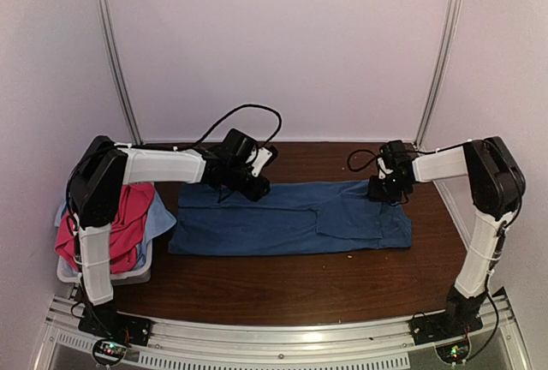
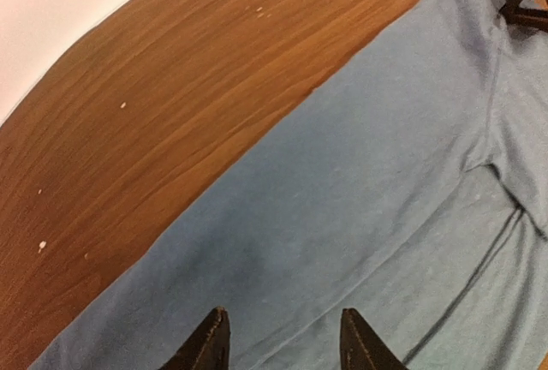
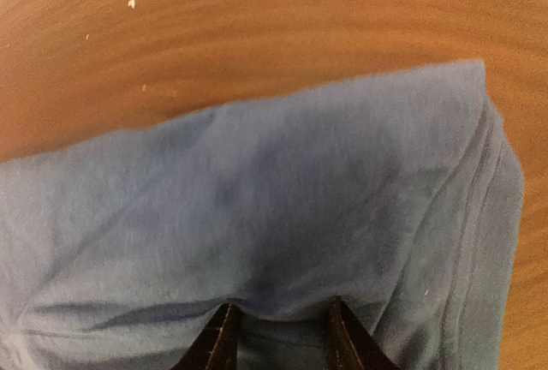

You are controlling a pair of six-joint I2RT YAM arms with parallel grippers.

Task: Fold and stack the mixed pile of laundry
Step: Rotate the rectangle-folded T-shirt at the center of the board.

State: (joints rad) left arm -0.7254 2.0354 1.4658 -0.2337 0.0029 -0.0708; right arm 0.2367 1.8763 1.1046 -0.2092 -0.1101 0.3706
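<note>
The dark blue T-shirt lies flat on the table as a long folded strip. Over its far left edge my left gripper hangs open; in the left wrist view the gripper has only flat cloth under it. At the shirt's far right corner is my right gripper. In the right wrist view this gripper has its jaws apart, with a raised fold of the shirt lying just past the tips. The magenta-pink shirt and the pale light-blue cloth are heaped at the left.
A white basket stands at the table's left edge under the pink and light-blue cloth, beside the left arm's base. Bare brown table lies in front of the shirt. White walls close off the back and sides.
</note>
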